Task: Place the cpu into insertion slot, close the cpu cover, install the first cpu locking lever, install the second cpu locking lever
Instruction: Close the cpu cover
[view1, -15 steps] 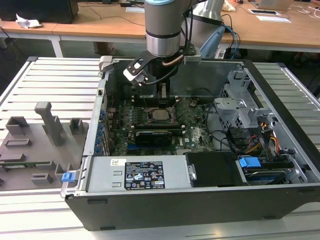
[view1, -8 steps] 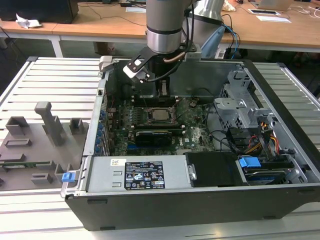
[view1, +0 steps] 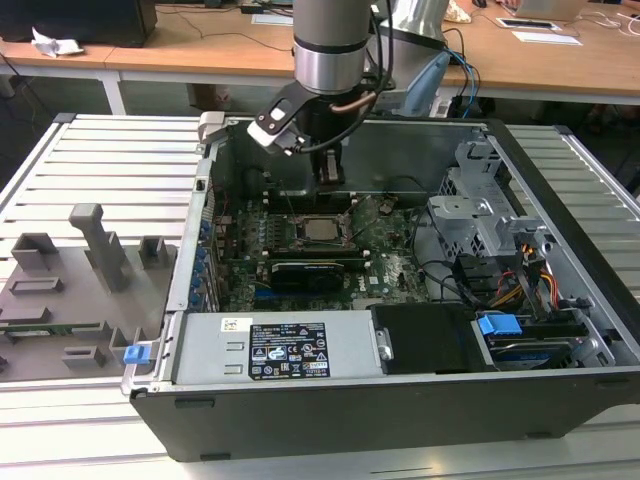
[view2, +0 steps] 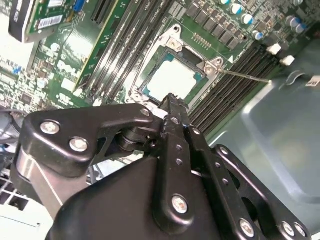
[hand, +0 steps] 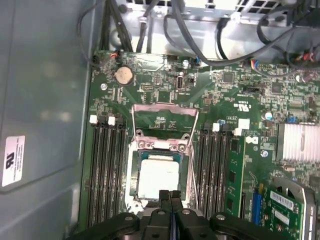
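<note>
Over the slot (hand: 132, 176) rim, the gripper (hand: 170, 196) is closed and empty, probably to push as one tip; the cpu (hand: 158, 179) lies seated, cover (hand: 165, 106) apparently raised.

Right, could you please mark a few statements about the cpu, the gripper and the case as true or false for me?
1. The cpu lies in the insertion slot. True.
2. The gripper is holding the cpu. False: it is shut on nothing, at the cpu's edge.
3. The gripper hangs outside the computer case. False: it hangs inside the case, over the motherboard.
4. A coin cell battery sits on the motherboard. True.
</note>
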